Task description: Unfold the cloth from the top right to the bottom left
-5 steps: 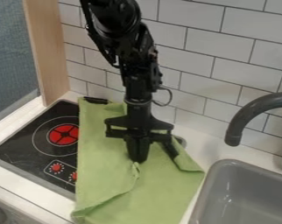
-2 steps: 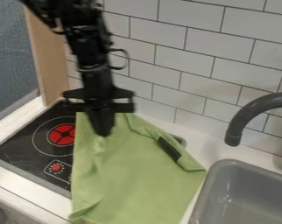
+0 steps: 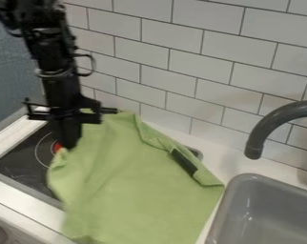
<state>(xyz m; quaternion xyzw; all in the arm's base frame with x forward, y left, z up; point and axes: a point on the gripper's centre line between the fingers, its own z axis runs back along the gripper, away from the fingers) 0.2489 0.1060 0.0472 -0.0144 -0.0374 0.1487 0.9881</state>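
Observation:
The black gripper [image 3: 68, 144] is at the left side of the view, above the stove, shut on the upper left edge of the green cloth [image 3: 140, 190]. That edge is drawn up to the fingertips, with creases running down from it. The cloth lies spread over the right part of the stove and the counter, down to the bottom of the view. Along its upper right side runs a narrow folded strip, beside a dark elongated patch.
A black stove [image 3: 22, 164] with a red burner lies below and left of the gripper. The grey sink [image 3: 271, 214] is at the lower right, with a dark grey faucet [image 3: 274, 121] arching over it. A white tiled wall [image 3: 200, 71] stands behind.
My gripper has moved left from over the cloth's middle, bringing a gripped part of the cloth along. The cloth's left side now spreads farther over the stove and covers the knobs.

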